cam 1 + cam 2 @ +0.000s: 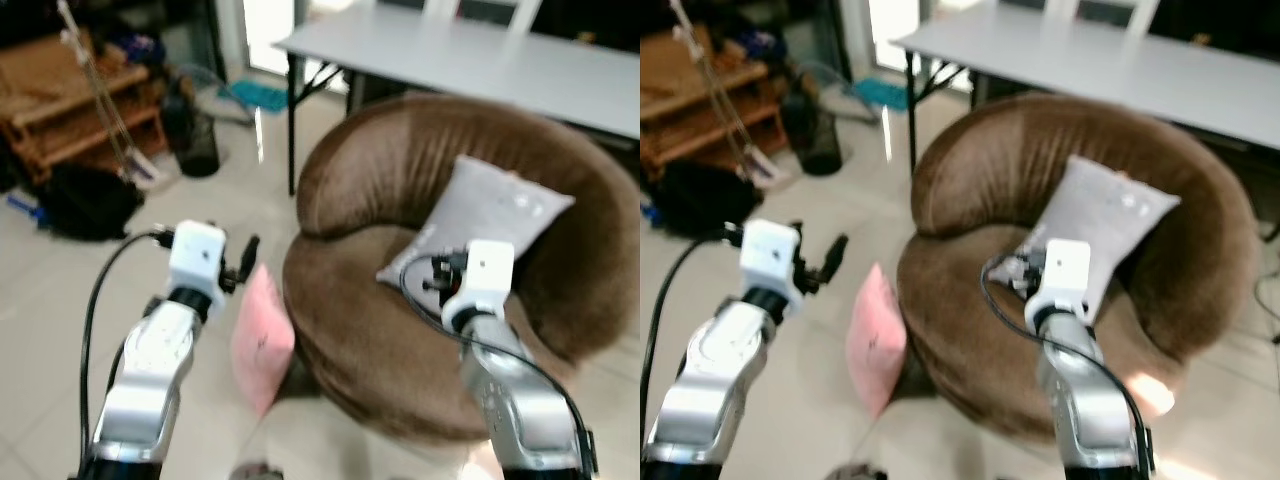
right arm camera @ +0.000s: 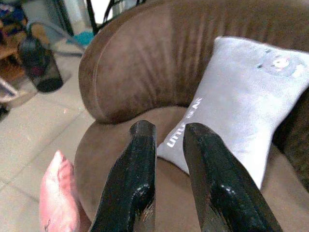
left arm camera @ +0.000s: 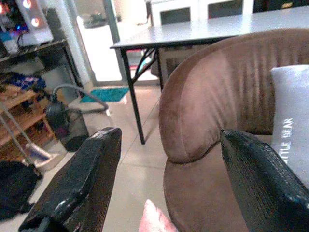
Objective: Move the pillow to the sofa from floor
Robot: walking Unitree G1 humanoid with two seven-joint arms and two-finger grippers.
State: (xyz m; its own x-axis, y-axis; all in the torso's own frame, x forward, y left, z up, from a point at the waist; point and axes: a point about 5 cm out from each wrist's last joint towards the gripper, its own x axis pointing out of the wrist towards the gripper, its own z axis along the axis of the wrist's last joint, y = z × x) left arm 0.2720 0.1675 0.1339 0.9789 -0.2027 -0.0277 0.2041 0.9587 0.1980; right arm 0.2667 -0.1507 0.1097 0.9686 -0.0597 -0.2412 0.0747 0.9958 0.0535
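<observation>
Leaning upright against the sofa (image 1: 400, 330) at its 9 o'clock side, one pink pillow (image 1: 262, 338) stands on the floor; a second, grey pillow (image 1: 490, 215) lies on the seat. Left wrist view: left gripper (image 3: 169, 179) spread wide, empty. Right wrist view: right gripper (image 2: 166, 140) narrowed, gripping nothing.

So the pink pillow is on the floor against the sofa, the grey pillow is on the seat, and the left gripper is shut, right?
Not quite: the left gripper is open, its fingers wide apart in the left wrist view. The rest holds: pink pillow on the floor against the brown sofa, grey pillow on the seat.
</observation>
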